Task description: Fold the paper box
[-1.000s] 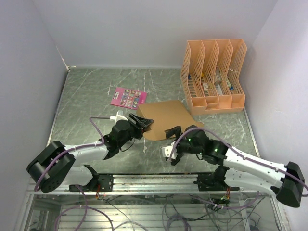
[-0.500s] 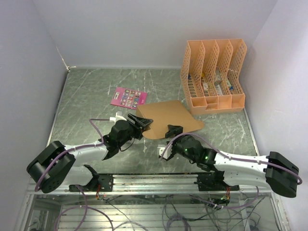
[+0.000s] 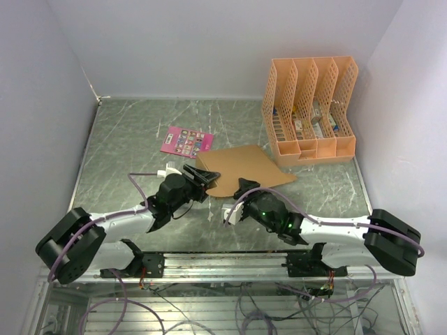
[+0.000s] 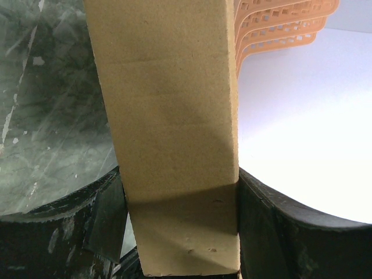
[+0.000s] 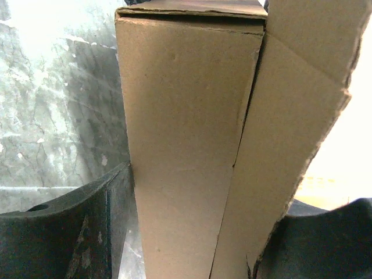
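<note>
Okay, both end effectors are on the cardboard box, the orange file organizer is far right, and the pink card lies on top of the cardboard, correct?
No. The pink card lies on the table off the far left corner of the paper box, not on top of it; the top external view shows this. The rest stands.

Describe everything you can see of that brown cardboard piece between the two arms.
The paper box is plain brown corrugated cardboard, matte, creased, with a flap beside a folded panel in the right wrist view. Not yet a finished box, it is held up above the table near the orange organizer. The left gripper is shut on its near-left corner; the right gripper straddles its near edge, grip unclear.
</note>
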`<act>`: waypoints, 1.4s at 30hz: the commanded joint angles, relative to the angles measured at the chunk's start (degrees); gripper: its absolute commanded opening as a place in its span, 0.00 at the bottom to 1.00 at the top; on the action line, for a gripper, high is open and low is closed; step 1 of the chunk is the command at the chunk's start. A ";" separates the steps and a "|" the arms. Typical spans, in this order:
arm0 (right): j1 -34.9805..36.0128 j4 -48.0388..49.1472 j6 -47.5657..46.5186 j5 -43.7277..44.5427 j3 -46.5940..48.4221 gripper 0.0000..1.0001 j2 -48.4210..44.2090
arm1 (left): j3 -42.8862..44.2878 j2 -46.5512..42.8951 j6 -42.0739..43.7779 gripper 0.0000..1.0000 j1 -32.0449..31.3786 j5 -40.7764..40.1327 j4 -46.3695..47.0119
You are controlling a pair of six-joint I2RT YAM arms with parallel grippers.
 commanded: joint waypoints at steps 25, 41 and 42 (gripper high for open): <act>-6.33 -21.50 27.26 -2.22 25.73 0.38 -4.65 | 21.72 -40.19 15.71 0.99 1.21 -12.89 -57.88; -36.01 -59.34 79.44 -38.34 71.35 0.38 15.92 | 47.39 -26.44 40.68 0.99 1.17 -14.75 -70.82; -37.07 -59.37 82.36 -41.24 70.34 0.38 16.23 | 47.03 -26.40 40.85 0.99 1.22 -14.40 -70.30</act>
